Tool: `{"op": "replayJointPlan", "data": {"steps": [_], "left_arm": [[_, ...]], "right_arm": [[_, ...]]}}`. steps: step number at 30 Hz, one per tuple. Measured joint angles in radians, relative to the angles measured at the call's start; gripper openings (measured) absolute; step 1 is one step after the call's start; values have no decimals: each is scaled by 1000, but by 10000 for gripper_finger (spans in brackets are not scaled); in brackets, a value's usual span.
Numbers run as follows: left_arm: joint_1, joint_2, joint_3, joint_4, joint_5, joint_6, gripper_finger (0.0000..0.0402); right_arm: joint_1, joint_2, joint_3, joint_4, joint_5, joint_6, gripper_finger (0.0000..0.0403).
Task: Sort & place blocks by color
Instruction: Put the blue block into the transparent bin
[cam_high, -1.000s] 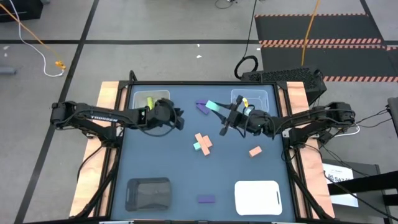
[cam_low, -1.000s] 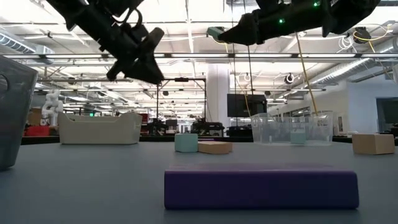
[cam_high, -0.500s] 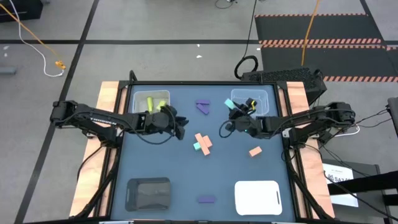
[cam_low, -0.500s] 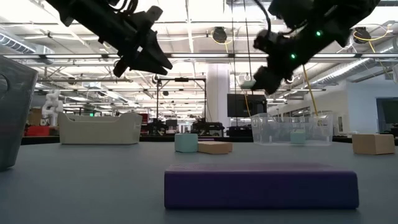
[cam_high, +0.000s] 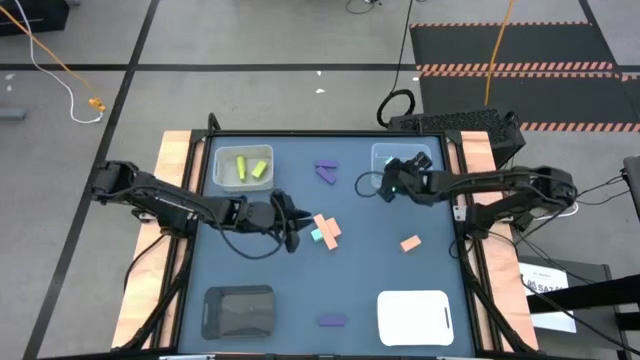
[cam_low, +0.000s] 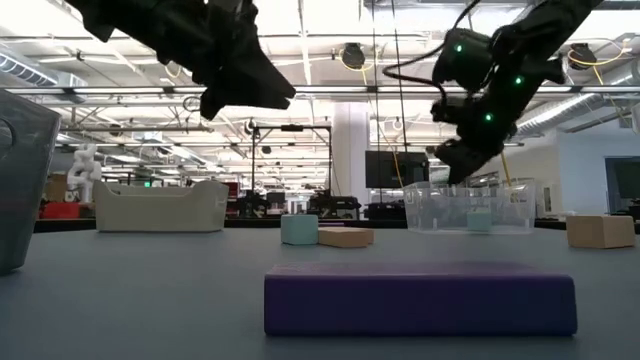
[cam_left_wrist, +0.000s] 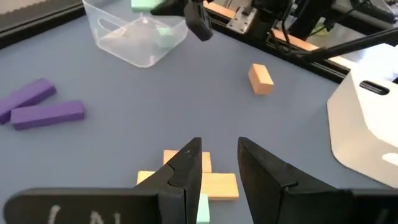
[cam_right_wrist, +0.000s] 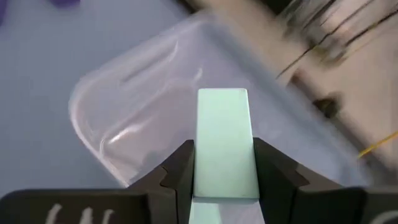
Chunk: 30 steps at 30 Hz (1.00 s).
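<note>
My right gripper (cam_high: 388, 185) is shut on a mint-teal bar (cam_right_wrist: 224, 140) above the near left rim of the clear tray (cam_high: 417, 157) at the far right, which holds a mint block (cam_low: 478, 220). My left gripper (cam_high: 293, 225) is open and empty, above the table just left of a cluster of salmon-orange blocks (cam_high: 326, 228) with a mint cube (cam_high: 316, 236); in the left wrist view the fingers (cam_left_wrist: 186, 171) stand over that cluster (cam_left_wrist: 214, 183). Two purple bars (cam_high: 326, 172) lie at the far middle. Yellow-green blocks (cam_high: 248, 167) lie in the clear tray at the far left. My right gripper pinches the mint-teal bar by its two long sides (cam_right_wrist: 200, 168) between its two fingers. The bar runs along the fingers and sticks out past their tips. It is lifted clear, over the clear tray's rim (cam_right_wrist: 93, 134).
A salmon-orange block (cam_high: 410, 243) lies at the right middle, and a purple bar (cam_high: 332, 320) lies near the front edge. A black tray (cam_high: 240, 310) stands at the front left and a white tray (cam_high: 415, 315) at the front right.
My right gripper has carried the mint-teal bar from beside the purple bars toward the table's right, to the clear tray, and has tipped downward. My left gripper has gone from the yellow-green tray toward the near edge and the right, to the salmon-orange cluster.
</note>
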Motion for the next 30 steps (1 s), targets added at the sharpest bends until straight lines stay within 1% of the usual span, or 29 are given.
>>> {"op": "replayJointPlan", "data": {"steps": [3, 5, 9, 12, 16, 19, 23, 25, 30], "left_arm": [[8, -2, 0, 56, 0, -26, 104], [14, -3, 0, 57, -2, -59, 104], [12, 17, 1, 28, -1, -72, 104], [-2, 60, -2, -9, 3, -74, 104], [-7, 136, 0, -2, 48, -59, 109], [-7, 192, 0, 12, 70, -59, 130], [-7, 242, 0, 19, 71, -57, 174], [-7, 255, 0, 25, 71, -47, 198], [-7, 258, 0, 29, 55, 10, 253]], "right_arm": [[-79, 0, -6, -7, -130, 16, 117], [-117, 0, -13, -6, -166, 16, 116], [-171, 0, -19, -6, -203, 12, 126], [-195, 0, -19, -6, -209, 8, 146], [-211, 0, -19, -6, -211, 8, 180], [-215, -1, -19, -4, -210, 8, 201], [-214, -1, -19, 0, -211, 8, 218], [-214, -1, -19, 2, -220, 8, 222], [-214, -1, -19, 24, -291, 8, 222]]}}
